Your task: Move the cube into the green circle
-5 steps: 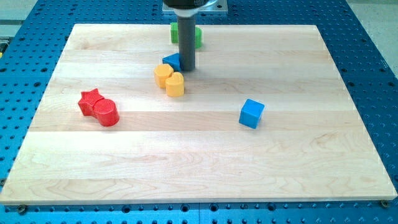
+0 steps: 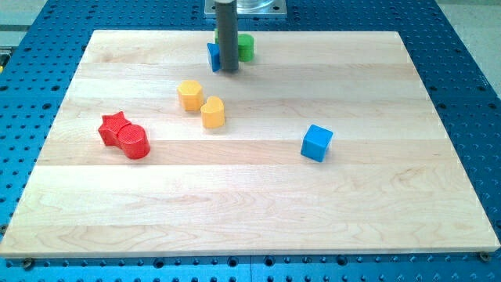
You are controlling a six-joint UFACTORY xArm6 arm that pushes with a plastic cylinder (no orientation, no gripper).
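Note:
A blue cube (image 2: 317, 142) sits on the wooden board (image 2: 258, 196), right of centre. A green round block (image 2: 246, 46) stands near the view's top, just to the right of my rod. My tip (image 2: 228, 70) is at the view's top centre, touching a small blue block (image 2: 212, 56) on its left and just in front of the green round block. The blue cube lies far from my tip, down and to the view's right.
A yellow hexagon block (image 2: 189, 95) and a yellow rounded block (image 2: 212, 113) sit below my tip, left of centre. A red star (image 2: 114, 125) and a red cylinder (image 2: 135, 142) touch each other at the view's left.
My tip moved toward the view's top, pushing the small blue block up beside the green one. The two yellow blocks shifted left and slightly apart.

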